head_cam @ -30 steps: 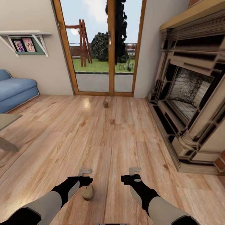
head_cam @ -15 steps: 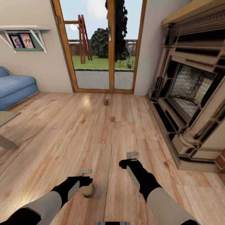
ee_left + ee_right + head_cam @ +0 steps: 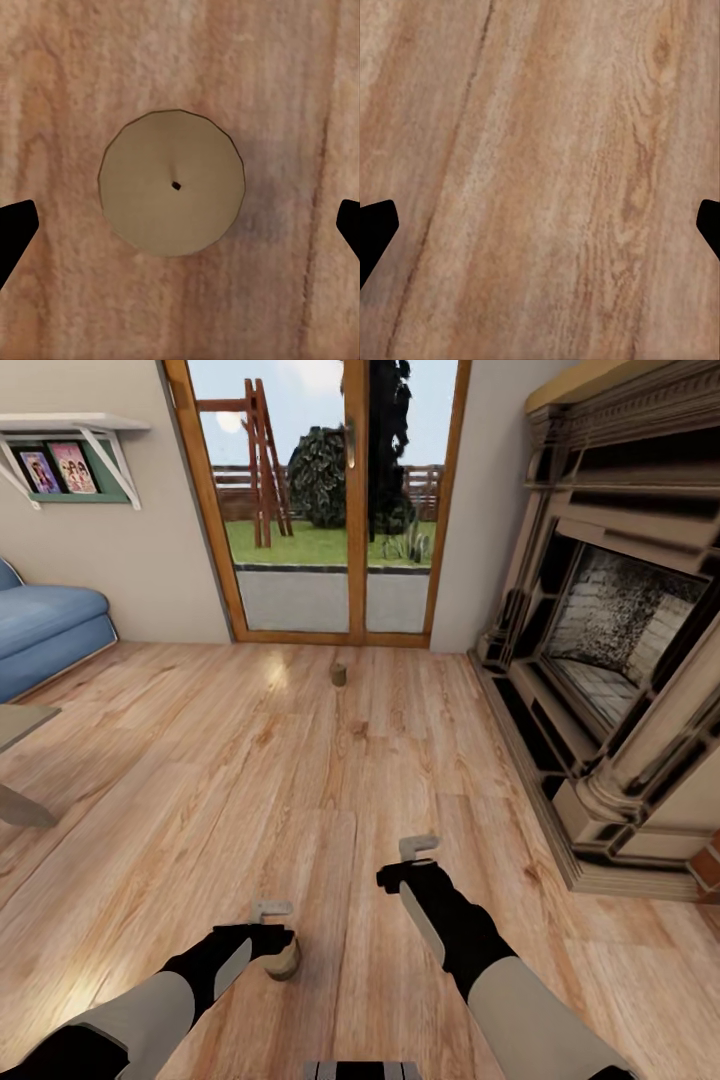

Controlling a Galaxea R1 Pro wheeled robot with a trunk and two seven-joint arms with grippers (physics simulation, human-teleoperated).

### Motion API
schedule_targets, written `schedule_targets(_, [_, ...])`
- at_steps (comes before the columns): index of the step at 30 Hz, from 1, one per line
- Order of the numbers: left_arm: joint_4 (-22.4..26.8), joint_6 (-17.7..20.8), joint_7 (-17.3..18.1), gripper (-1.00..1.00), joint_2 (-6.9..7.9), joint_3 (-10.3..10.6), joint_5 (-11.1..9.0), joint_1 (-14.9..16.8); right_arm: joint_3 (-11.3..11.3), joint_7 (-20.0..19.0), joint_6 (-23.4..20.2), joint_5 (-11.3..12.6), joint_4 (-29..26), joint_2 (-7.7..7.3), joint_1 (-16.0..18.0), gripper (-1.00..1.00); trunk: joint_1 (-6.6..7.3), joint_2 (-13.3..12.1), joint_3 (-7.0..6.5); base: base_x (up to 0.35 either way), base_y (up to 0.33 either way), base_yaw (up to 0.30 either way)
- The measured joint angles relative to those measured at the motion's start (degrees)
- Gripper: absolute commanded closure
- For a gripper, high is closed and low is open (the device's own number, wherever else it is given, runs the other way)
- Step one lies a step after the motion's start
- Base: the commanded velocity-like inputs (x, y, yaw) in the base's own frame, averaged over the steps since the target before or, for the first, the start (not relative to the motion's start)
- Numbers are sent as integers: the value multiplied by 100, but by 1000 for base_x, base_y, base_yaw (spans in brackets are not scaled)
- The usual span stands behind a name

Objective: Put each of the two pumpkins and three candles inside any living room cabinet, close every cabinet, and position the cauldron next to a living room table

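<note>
Beige candle (image 3: 172,183) stands upright on the floor (image 3: 330,790) directly beneath the left hand (image 3: 180,225), spread wide astride it. Grasping seems underway; next, lower and close. Right hand (image 3: 540,225), wide, holds nothing.

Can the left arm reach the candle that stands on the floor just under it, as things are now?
Probably yes. The left pincer hangs open directly above the candle, whose top sits centred between the two fingertips. Bare wooden floor surrounds the candle, so a straight descent looks free.
</note>
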State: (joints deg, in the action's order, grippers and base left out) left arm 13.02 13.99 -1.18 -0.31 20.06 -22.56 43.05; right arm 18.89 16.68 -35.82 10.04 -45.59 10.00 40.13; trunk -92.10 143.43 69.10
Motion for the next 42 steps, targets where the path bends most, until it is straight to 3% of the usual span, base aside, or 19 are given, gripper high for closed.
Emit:
schedule_targets(3, [1,-4,-2,-100,-5,-9,3,0,84,0,8,15,1,0,0,-100,0,0,0,0,0,0])
schedule_targets(8, [-1,1,-38,-100,-40,-10,5,0,168,4,17,301,-2,0,0,-100,3,0,0,198,0,0])
schedule_targets(19, [-2,-8,-49,-100,-35,-18,7,0,197,1,19,333,1,0,-3,-100,1,0,0,75,0,0])
schedule_targets(22, [-2,-8,-49,-100,-36,-24,7,0,376,6,25,356,1,0,-1,-100,2,0,0,228,0,0])
schedule_targets(26, [-2,-8,-49,-100,-37,-20,7,0,567,59,41,557,1,0,-1,-100,1,0,0,146,0,0])
schedule_targets(31, [-2,-13,-49,-100,-42,-19,7,0,607,137,45,624,1,0,-1,-100,0,0,0,19,0,0])
schedule_targets(42, [-2,-13,-49,-100,-43,-18,7,0,613,151,46,636,2,0,-2,-100,-29,14,243,1,0,0])
